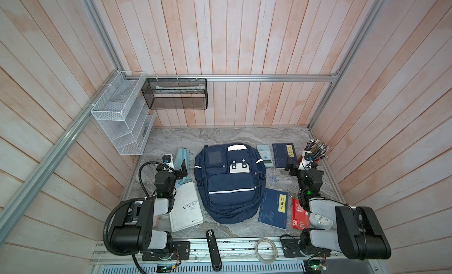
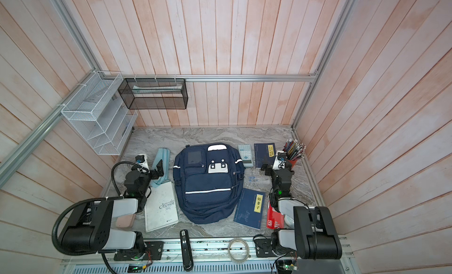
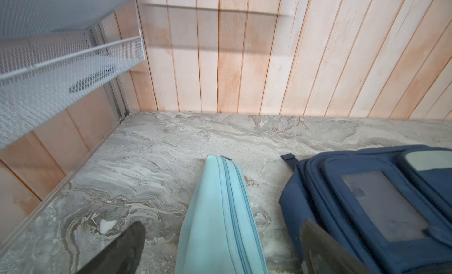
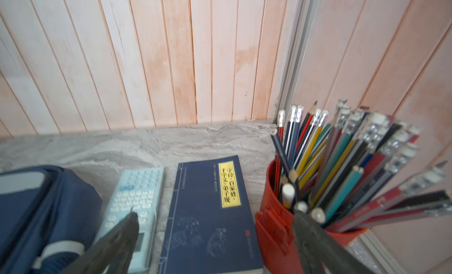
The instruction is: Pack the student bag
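The left tool (image 3: 221, 223) and right tool (image 4: 215, 214) both hang spread apart and empty, while the large navy blue fabric student bag (image 1: 230, 184) lies flat mid-counter (image 1: 220, 138), seemingly zipped, so tugging a zip with only 1 tool may drag it onto the white paperback book (image 1: 186, 206) just beside it, and the right tool could topple the nearby red plastic cup of pencils (image 4: 276, 223).

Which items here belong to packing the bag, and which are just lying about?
Job, likely: student bag, light blue pencil case, calculator, navy books and, white book, cup of pencils.
Lying about, likely: tape roll, black stapler, white wire rack, black mesh basket.
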